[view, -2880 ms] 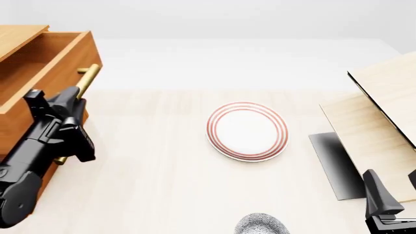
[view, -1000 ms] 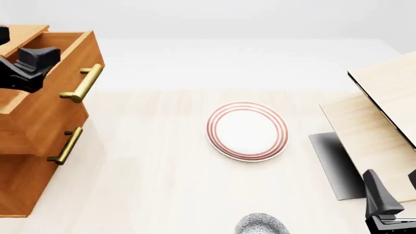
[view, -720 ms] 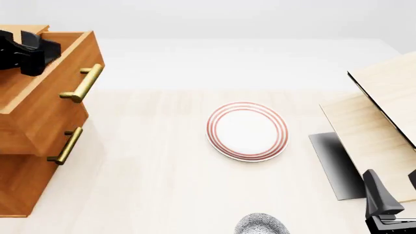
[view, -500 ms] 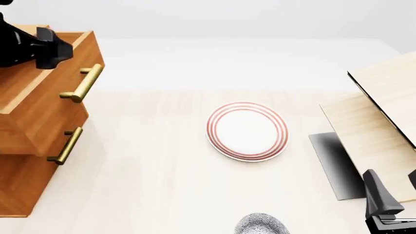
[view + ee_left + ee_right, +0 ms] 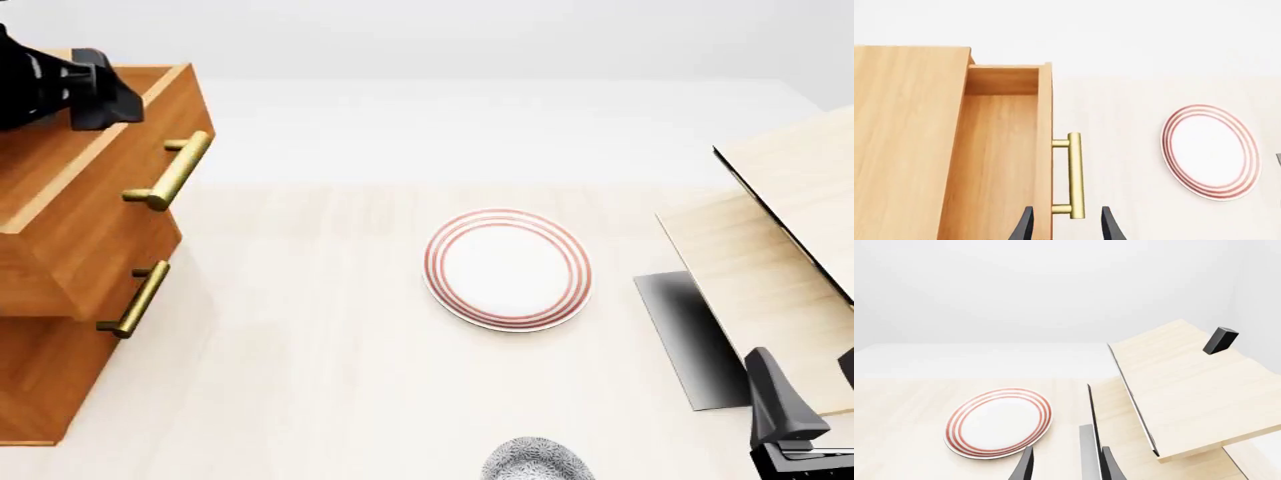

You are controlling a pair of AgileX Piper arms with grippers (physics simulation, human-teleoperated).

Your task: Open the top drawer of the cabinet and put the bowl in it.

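Left end effector, fingers apart, hangs above my pulled-out top drawer of the cabinet; the bowl sits at the surface's near edge.

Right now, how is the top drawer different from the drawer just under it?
The top drawer is pulled out toward the table, open with its inside showing; the drawer under it sits farther back and looks closed. The top drawer's handle sits higher and farther out than the lower handle. The left gripper hangs over the top drawer, not the lower one. Both are orange-brown wood with brass bar handles.
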